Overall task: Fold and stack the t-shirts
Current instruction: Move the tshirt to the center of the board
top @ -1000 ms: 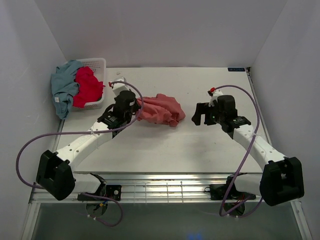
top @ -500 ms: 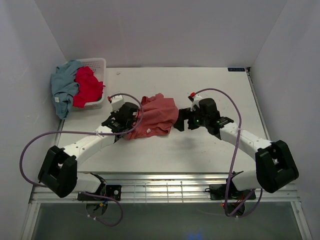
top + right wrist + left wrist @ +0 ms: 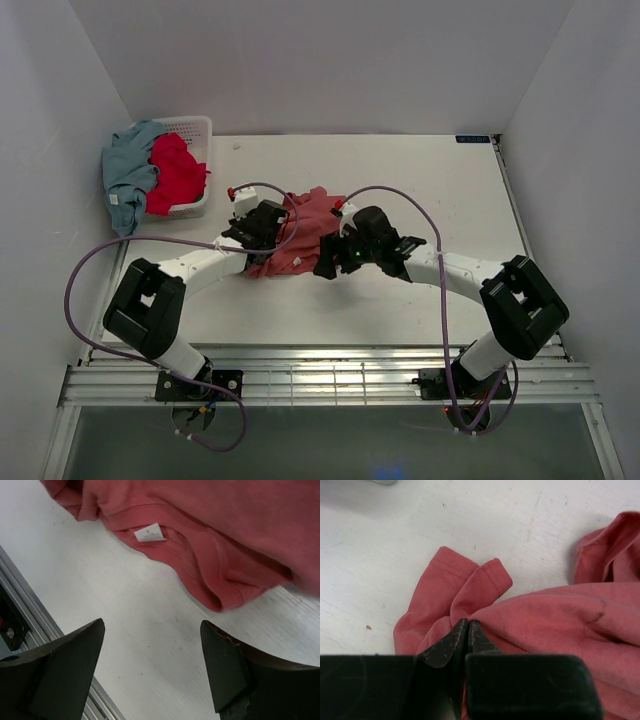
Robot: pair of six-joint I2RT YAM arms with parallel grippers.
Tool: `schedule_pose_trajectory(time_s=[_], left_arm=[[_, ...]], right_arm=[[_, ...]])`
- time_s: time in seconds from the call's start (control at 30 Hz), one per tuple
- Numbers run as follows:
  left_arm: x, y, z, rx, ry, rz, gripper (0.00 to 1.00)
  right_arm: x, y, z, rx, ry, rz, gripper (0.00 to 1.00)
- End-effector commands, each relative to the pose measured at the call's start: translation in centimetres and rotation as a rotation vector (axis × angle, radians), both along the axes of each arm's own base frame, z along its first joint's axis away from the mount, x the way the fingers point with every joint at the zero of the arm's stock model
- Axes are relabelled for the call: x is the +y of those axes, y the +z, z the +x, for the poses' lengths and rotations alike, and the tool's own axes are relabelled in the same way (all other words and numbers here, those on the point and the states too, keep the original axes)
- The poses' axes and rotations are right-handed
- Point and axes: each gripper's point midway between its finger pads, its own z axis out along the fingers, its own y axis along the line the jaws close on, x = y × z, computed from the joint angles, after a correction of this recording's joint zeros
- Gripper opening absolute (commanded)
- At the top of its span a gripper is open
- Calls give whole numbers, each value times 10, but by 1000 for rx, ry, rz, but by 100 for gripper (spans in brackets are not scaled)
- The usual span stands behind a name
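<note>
Where the table (image 3: pixel 450 180) held the crumpled salmon-red t-shirt (image 3: pixel 305 235) between both arms, the left gripper (image 3: pixel 468 625) pinched a fold by the sleeve (image 3: pixel 470 577), while the right gripper (image 3: pixel 152 630), spread wide and empty, hung just short of the collar (image 3: pixel 200 575) and its white label (image 3: pixel 149 532).

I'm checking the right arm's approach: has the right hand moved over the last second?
Yes. The right hand has travelled left across the table, away from its right edge, and now sits at the salmon-red t-shirt.
</note>
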Motion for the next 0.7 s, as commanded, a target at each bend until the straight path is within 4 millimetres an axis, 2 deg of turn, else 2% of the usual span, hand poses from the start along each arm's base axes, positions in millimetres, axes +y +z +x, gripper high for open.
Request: schedule_pose_trajectory(time_s=[0.0, 0.17, 0.2, 0.27, 0.3, 0.33, 0.37, 0.4, 0.43, 0.47, 0.5, 0.67], left_arm=[[1, 45, 17, -124, 23, -29, 14], [14, 64, 16, -169, 55, -11, 15], [17, 66, 17, -171, 61, -7, 18], [25, 66, 18, -165, 79, 2, 37], [29, 65, 18, -161, 87, 7, 48], [32, 67, 18, -165, 95, 6, 69], [38, 68, 18, -170, 111, 7, 71], [41, 69, 16, -175, 122, 11, 72], [44, 72, 14, -188, 129, 12, 75], [51, 84, 12, -224, 153, 8, 80], [57, 90, 10, -243, 170, 6, 82], [91, 125, -9, -319, 273, 3, 84]], right_arm=[[34, 38, 14, -117, 39, 84, 80], [67, 45, 5, -165, 130, 125, 70], [72, 36, 5, -156, 141, 118, 68], [89, 39, 4, -171, 173, 138, 68], [95, 26, 5, -158, 187, 115, 69], [104, 24, 0, -161, 210, 110, 70], [115, 31, 4, -178, 219, 116, 70], [121, 21, 4, -176, 233, 99, 71], [130, 20, -1, -184, 252, 95, 72], [141, 30, 3, -208, 259, 108, 73], [147, 22, 4, -204, 267, 94, 74], [175, 22, 8, -240, 290, 86, 75]])
